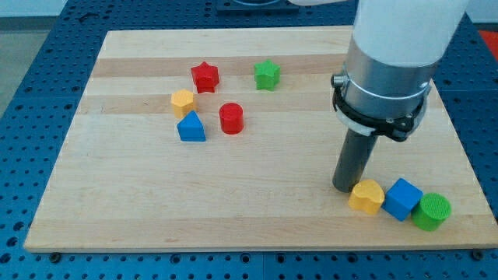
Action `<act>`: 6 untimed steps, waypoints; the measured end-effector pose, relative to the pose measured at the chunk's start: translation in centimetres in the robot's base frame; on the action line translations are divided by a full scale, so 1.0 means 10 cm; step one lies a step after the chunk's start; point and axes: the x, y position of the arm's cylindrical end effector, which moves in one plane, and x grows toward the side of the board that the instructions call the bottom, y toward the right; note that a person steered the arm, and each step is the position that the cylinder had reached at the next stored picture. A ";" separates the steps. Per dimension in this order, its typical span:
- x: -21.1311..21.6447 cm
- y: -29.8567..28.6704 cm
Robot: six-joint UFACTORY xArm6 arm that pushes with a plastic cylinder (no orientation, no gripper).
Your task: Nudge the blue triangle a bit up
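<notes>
The blue triangle [191, 127] lies on the wooden board [257, 218] at the view's left of centre. A yellow hexagon [182, 100] sits just above it and a red cylinder [231, 118] just to its right. My tip [345, 187] rests on the board far to the right of the blue triangle, touching the left side of a yellow block [366, 196].
A red star [205, 76] and a green star [267, 74] lie near the view's top. A blue cube [403, 198] and a green cylinder [431, 211] sit in a row right of the yellow block, near the board's bottom right edge.
</notes>
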 end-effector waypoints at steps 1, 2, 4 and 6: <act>0.00 -0.15; 0.01 -0.97; -0.63 -2.43; -1.55 -2.55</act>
